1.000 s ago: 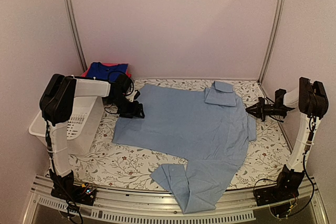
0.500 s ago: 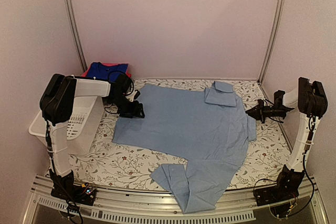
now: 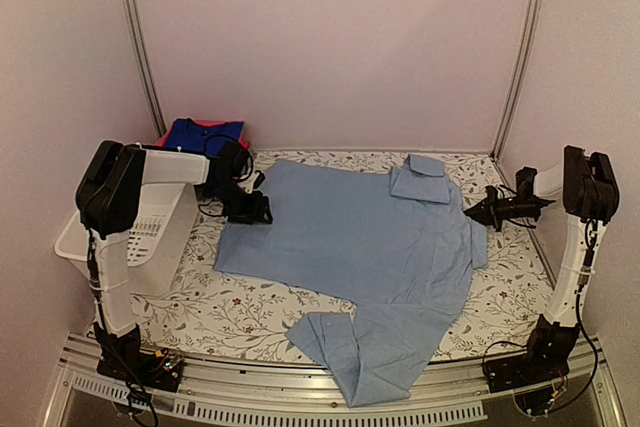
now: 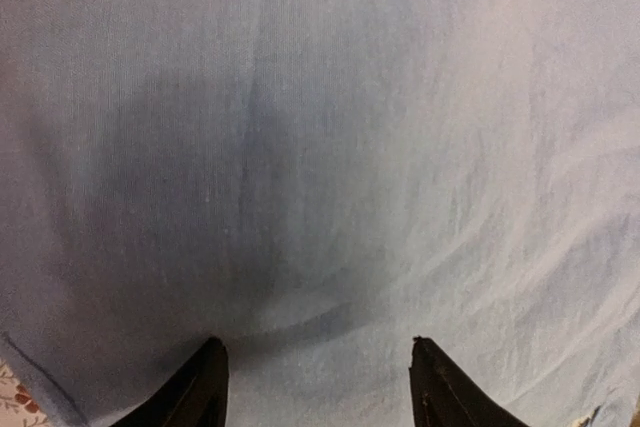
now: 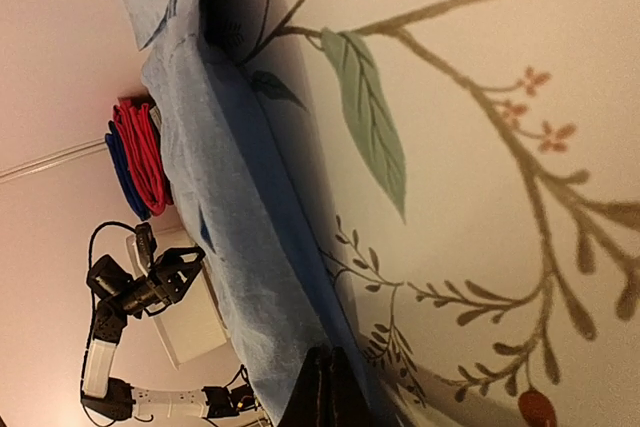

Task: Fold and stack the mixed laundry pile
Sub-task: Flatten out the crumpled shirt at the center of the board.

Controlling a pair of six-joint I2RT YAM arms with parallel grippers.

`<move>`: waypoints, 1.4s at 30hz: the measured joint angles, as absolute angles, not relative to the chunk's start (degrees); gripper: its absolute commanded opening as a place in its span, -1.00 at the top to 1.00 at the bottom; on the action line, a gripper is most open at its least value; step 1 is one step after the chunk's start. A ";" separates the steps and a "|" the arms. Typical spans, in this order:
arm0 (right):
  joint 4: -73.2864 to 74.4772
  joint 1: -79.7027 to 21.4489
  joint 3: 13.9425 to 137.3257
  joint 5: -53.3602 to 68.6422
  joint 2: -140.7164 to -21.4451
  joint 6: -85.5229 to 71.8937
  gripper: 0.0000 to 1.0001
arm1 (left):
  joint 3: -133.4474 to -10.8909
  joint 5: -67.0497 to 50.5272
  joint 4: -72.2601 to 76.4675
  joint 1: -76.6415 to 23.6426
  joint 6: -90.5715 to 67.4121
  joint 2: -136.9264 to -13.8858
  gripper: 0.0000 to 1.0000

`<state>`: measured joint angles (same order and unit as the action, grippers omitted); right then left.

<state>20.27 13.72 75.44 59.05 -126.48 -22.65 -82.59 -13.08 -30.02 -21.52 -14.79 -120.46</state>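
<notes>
Left pincer (image 3: 258, 209): down at the far-left edge of the pale-blue shirt (image 3: 360, 237), right beside the white basket (image 3: 160, 239). In the left wrist view my two fingertips (image 4: 208, 387) stand well apart, so the left pincer (image 4: 318, 387) is spread wide with nothing between them. Shirt cloth (image 4: 350, 147) fills that view, and a dark shadow lies on it just ahead of the tips. Whether the tips touch the fabric, I cannot tell.

Right pincer (image 3: 472, 214): low, at the shirt's right edge, at the back end of the collar (image 3: 420, 181). In the right wrist view only a dark wedge shows at the bottom edge, the right pincer (image 5: 322, 392). The shirt's hem (image 5: 230, 197) runs straight down to it. It is closed, but whether it is pinching cloth, I cannot tell.

The shirt lies spread flat over the middle of the floral table (image 3: 250, 309). Its collar is at the far right, and one sleeve (image 3: 372, 359) is draped over the near edge.

Folded stack (image 3: 205, 135): far-left corner, behind the basket, with a royal-blue piece on top of a pink-red one. From the right wrist it shows as red and blue layers (image 5: 138, 159) beyond the shirt.
</notes>
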 measured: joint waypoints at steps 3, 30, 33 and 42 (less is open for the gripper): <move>21.56 14.72 75.48 55.64 -125.69 -22.11 1.00 | -81.67 -13.43 -29.12 -21.15 -15.18 -120.14 -0.17; 36.80 9.26 118.93 29.91 -141.23 -16.67 0.30 | -76.95 -17.10 -23.49 -22.90 -21.82 -116.60 -0.99; 37.67 9.28 121.54 28.86 -141.80 -16.34 -0.13 | -75.05 -15.51 -23.77 -22.76 -22.72 -113.75 -0.99; 37.74 9.82 107.70 30.65 -125.01 -14.11 -0.26 | -68.90 -17.17 -17.17 -20.69 -26.46 -100.09 -0.99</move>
<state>37.74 9.82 107.70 30.65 -125.01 -14.11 -68.90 -17.17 -17.17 -20.69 -26.46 -100.09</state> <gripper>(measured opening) 0.655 0.996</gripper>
